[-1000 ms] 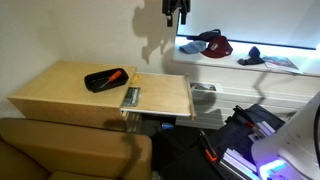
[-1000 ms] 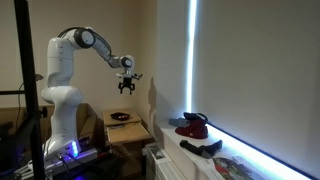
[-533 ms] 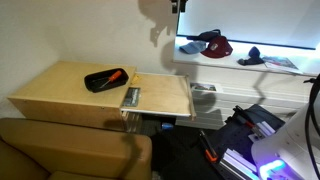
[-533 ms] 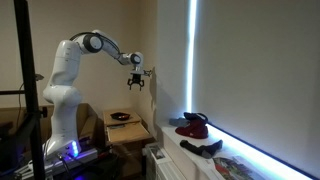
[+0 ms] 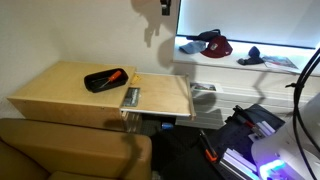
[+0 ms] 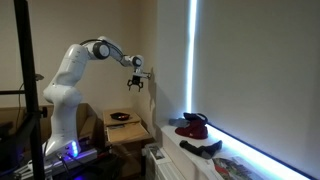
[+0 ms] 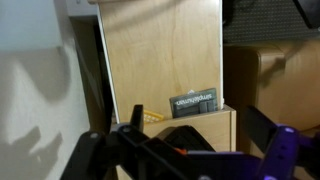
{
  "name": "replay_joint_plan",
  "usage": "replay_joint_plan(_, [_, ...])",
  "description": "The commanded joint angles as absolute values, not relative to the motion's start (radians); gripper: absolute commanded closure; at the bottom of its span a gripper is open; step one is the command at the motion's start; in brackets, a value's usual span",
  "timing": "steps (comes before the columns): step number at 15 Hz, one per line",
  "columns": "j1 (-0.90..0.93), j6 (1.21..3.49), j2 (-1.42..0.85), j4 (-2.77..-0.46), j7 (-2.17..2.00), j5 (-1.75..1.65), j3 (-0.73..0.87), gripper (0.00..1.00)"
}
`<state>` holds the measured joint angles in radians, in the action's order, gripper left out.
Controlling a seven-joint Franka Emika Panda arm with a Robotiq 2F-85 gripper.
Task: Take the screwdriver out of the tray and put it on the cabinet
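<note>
My gripper (image 6: 137,85) hangs high beside the wall, in the upper middle of an exterior view. In the wrist view its dark fingers (image 7: 272,138) stand spread wide at the bottom of the frame, pinching nothing. I judge they are parted so that a slim handle can pass between them once I come down. Far beneath me the low light tan wooden cabinet (image 5: 70,90) fills the middle of the wrist view, with a flat grey-green booklet (image 5: 131,96) lying at its edge. Further on, left of centre in an exterior view, the shallow black tray (image 5: 98,82) sits on the cabinet top. The small screwdriver with the orange-red handle (image 5: 117,74) lies inside it, handle towards the tray's right end, well apart from me. Nothing is lifted yet, so the reach down comes first
</note>
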<state>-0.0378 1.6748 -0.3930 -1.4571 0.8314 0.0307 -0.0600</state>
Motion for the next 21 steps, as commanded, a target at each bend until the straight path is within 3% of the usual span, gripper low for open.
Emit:
replay_joint_plan(1, [0.037, 1.599, -0.517, -1.262, 0.878, 0.032, -0.143, 0.0])
replay_joint_plan(6, [0.2, 1.514, -0.694, -0.994, 0.918, -0.027, -0.228, 0.0])
replay_joint_plan(7, [0.157, 1.582, -0.601, -1.144, 0.874, 0.009, -0.214, 0.0])
replay_joint_plan(16, [0.22, 1.706, -0.593, -1.224, 0.675, 0.001, -0.21, 0.0])
replay_joint_plan(19, [0.296, 1.705, -0.617, -1.234, 0.568, -0.084, -0.184, 0.0])
replay_joint_plan(21, [0.365, 1.638, -0.775, -1.102, 0.396, -0.134, -0.186, 0.0])
